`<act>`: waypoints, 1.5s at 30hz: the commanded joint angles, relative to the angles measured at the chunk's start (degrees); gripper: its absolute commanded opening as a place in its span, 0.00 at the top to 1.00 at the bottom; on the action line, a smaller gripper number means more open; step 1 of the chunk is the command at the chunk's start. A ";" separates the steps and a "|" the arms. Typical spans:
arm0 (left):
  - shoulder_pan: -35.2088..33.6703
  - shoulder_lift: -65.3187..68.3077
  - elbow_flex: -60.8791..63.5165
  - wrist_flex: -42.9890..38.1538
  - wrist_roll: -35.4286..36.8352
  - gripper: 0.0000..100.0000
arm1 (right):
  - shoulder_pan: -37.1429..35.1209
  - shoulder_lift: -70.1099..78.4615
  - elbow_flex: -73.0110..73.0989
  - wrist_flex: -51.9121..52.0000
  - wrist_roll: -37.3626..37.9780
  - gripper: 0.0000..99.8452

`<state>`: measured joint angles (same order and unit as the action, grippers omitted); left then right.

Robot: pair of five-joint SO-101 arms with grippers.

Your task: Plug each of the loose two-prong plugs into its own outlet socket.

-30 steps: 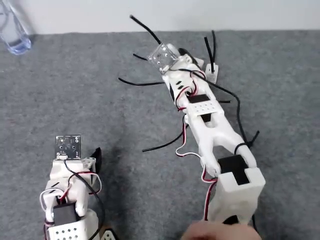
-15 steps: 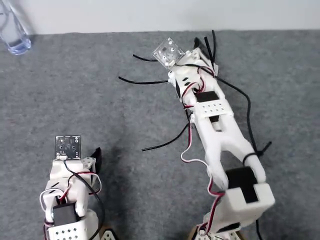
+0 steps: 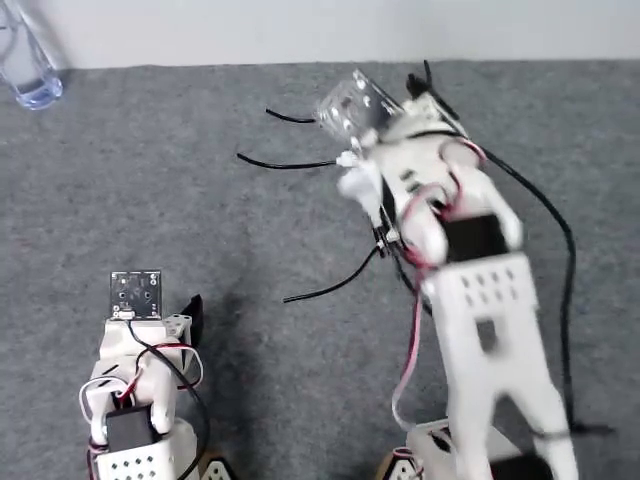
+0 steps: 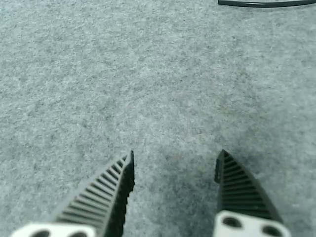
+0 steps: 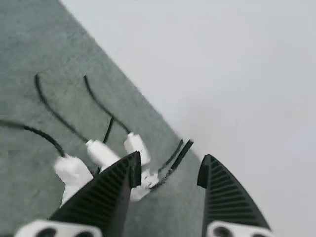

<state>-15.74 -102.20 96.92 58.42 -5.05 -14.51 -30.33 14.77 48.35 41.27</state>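
We are noting the right gripper (image 5: 171, 160) hanging with its fingers partly open and nothing between them. Several white two-prong plugs (image 5: 102, 153) are lying clustered on the grey carpet (image 5: 29, 49) near the wall (image 5: 222, 49). They are sitting beyond the fingertips, partly hidden behind one finger. Any print on them is too blurred to read. Black cords (image 5: 178, 152) are trailing from them. We are logging the left gripper (image 4: 176, 157) partly open over bare carpet, with a black cord (image 4: 261, 4) lying well ahead.
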 commanded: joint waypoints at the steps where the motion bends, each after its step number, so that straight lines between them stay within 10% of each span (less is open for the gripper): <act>1: 0.35 0.18 -0.40 0.44 -0.35 0.75 | -0.92 -8.66 -0.88 9.98 0.53 0.83; 27: 0.18 0.18 -0.40 1.23 -0.35 0.75 | 14.99 -44.09 6.42 51.03 -5.10 0.84; 34: 0.09 0.00 -0.40 1.76 -0.35 0.75 | 16.66 -57.01 24.70 41.10 -13.27 0.84; 38: 0.09 0.00 -0.40 1.76 -0.35 0.75 | 33.19 -62.90 44.75 17.89 -22.42 0.84; 45: 0.44 0.00 -0.40 1.85 -0.35 0.75 | 34.51 -72.13 68.22 7.34 -12.48 0.84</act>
<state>-15.74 -102.20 96.92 59.91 -5.05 19.16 -99.52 74.55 61.19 26.59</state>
